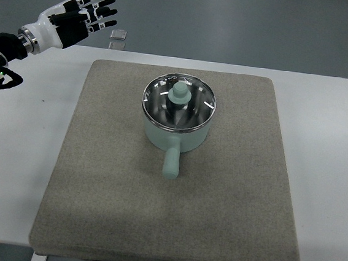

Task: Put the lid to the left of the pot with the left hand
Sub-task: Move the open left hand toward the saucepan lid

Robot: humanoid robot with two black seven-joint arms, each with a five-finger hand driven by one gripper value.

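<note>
Lid (pixel 179 99) sat closed on the mint pot (pixel 175 126), which stood mid-mat (pixel 94 191) on the white counter (pixel 18 152). Left hand (pixel 80 14) hovered far left, fingers spread, holding nothing, well apart from the pot.

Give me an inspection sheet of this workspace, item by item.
Surface: white table with a grey mat covering most of it.
Job's things: mint pot on the mat, handle toward the near edge; glass lid on the pot, not yet lifted.
Clutter: small clear object at the table's far edge, too small to identify.
Robot hands: left robot hand raised at far left, fingers spread, holding nothing; right not in view.
Cables: nothing seen.
Surroundings: grey floor beyond the table.
</note>
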